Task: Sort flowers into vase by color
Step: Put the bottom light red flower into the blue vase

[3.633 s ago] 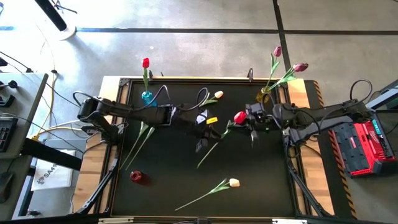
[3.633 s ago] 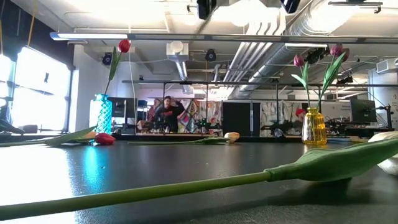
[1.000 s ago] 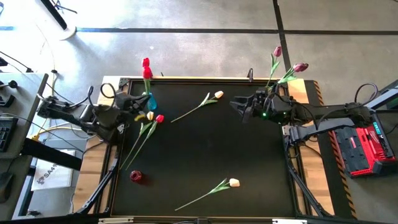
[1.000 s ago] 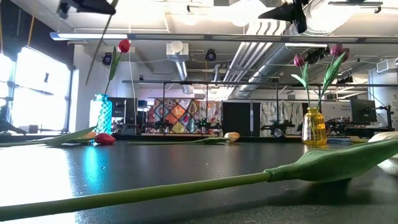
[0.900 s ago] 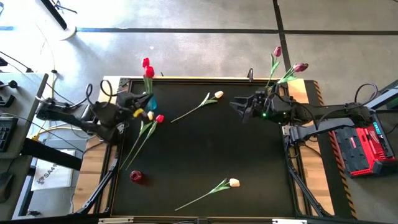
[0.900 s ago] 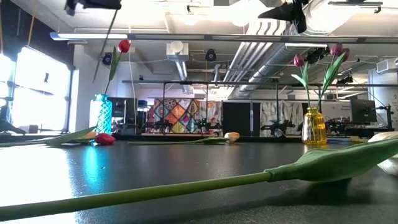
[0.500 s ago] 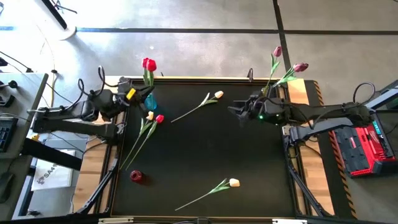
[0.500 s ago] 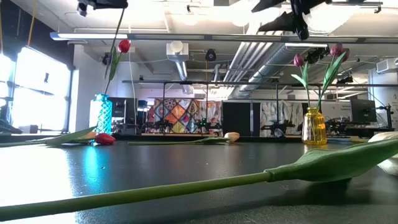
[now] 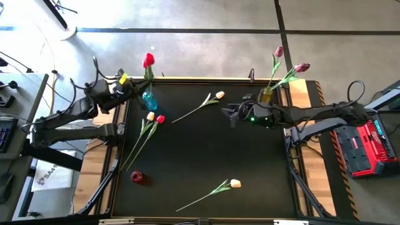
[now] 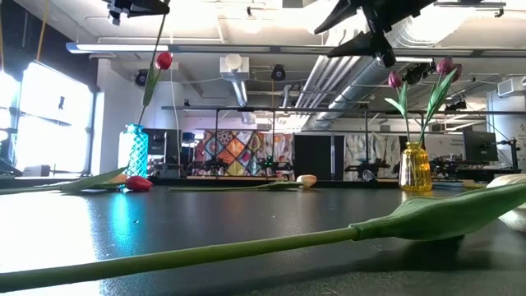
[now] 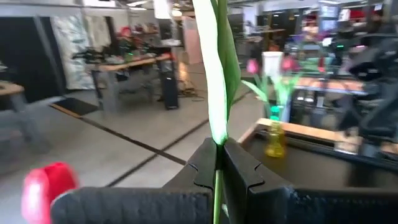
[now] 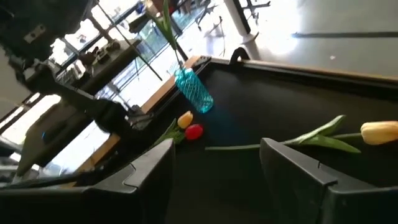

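1. My left gripper (image 9: 128, 87): raised above the table's (image 9: 206, 156) far left corner, jaws clenched on the thin green stem (image 11: 219, 93) of a red tulip (image 9: 149, 60). The stem hangs down toward the blue vase (image 9: 149, 99); I cannot tell whether its end is inside the neck.

2. My right gripper (image 9: 230, 114): up in the air over the far middle of the table, jaws released and spread wide, nothing between them.

3. Blue vase: far left corner, upright, latticed glass.

4. Yellow vase (image 9: 267, 97): far right corner, upright, with 2 pink-magenta tulips (image 9: 301, 67) standing in it.

5. Cream tulip (image 9: 219, 95): lying flat on the far middle of the table, between the 2 far vases, stem running toward the near left.

6. Red tulip head (image 9: 160, 119) and cream-yellow tulip head (image 9: 150, 116): lying side by side just near of the blue vase, their stems trailing toward the near left edge.

7. Red vase: standing at the near left of the table, well apart from the others.

8. Cream tulip (image 9: 235, 183): lying at the near middle, stem pointing to the near left.
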`<control>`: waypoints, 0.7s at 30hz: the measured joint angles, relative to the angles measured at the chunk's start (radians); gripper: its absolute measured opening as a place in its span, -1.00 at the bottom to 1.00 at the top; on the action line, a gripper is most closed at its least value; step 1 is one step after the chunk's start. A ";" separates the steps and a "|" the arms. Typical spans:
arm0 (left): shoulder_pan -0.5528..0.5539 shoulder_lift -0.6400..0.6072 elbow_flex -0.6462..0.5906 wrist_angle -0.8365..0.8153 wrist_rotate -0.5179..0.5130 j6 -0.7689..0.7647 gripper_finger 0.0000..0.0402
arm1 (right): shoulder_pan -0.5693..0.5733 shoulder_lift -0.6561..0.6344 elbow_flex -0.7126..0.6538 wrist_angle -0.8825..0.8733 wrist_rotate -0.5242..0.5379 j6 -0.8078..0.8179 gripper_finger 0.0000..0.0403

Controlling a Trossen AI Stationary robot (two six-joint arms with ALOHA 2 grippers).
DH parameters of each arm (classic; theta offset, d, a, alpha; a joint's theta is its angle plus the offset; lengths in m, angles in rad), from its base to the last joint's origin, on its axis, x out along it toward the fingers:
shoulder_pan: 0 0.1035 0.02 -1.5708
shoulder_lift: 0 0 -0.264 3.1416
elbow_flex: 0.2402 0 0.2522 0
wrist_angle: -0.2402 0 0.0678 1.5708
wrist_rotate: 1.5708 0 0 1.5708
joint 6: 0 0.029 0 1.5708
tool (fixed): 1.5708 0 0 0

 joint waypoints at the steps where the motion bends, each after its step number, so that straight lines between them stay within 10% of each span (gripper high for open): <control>1: 0.019 -0.004 0.000 0.000 0.003 0.008 -1.00 | -0.001 0.007 0.000 0.014 0.010 0.000 0.11; 21: 0.411 0.037 0.000 -0.020 0.096 -0.027 -1.00 | -0.042 0.040 0.000 0.126 0.004 0.000 0.11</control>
